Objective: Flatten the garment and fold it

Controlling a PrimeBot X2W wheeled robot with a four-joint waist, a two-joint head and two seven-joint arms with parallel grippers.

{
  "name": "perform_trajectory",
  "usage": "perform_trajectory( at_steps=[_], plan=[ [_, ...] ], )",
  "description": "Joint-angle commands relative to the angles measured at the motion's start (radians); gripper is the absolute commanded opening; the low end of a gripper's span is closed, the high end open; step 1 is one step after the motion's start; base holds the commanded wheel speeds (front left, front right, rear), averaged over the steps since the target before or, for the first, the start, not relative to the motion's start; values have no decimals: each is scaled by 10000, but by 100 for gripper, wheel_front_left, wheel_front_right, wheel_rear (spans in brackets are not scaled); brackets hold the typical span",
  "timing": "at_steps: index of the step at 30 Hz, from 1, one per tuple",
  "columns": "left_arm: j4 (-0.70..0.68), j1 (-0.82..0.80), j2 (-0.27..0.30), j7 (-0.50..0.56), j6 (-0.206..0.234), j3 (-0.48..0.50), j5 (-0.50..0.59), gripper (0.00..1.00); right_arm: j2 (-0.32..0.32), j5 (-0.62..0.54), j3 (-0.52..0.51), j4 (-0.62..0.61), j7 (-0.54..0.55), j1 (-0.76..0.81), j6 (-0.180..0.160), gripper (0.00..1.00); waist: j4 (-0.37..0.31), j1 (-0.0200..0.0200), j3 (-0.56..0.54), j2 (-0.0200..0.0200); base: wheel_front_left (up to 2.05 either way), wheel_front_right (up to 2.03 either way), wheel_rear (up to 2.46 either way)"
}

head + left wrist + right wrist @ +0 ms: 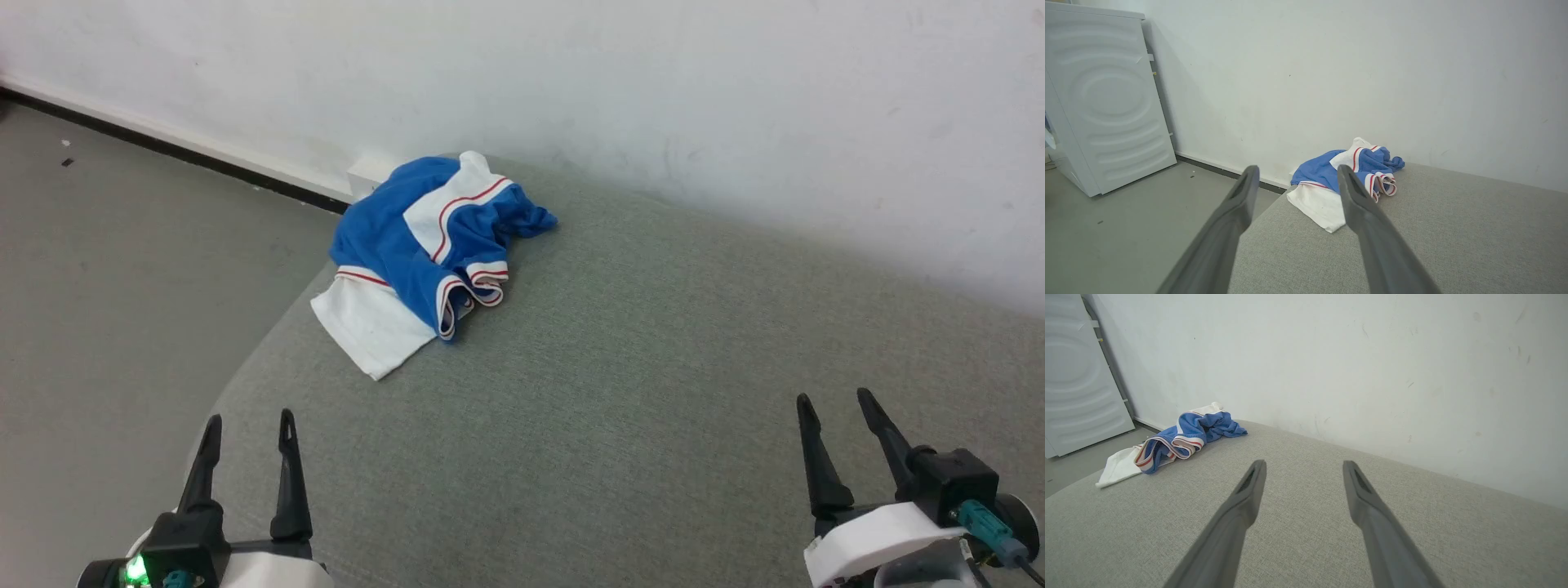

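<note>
Grey cloth surface [653, 367] meets a scuffed white wall [571, 82]; floor [122, 286] and a white appliance [1106, 102] lie left. The garment [424, 245] sits crumpled at the surface's far left corner. The left gripper [250, 418] and right gripper [834, 398] hover well apart from it, both wide and empty.

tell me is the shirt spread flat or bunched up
Bunched up: the shirt lies in a crumpled heap, cloth folded over itself, not spread.
</note>
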Motion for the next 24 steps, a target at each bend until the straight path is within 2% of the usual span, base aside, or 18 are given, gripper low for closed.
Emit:
perform_trajectory(
  at_steps=[1,12,24],
  plan=[
    [-51,138,7,-95,63,53,-20,100,27,17,-6,54,-101,-14,-9,100,124,0,-13,0,0,0,0],
    [-96,226,-33,-323,120,175,-77,100,30,-24,-89,241,-329,-57,-9,100,469,0,-1,0,0,0,0],
    [-131,200,-53,-323,98,139,-13,100,30,-16,-125,208,-329,-83,-9,100,430,0,65,0,0,0,0]
  ],
)
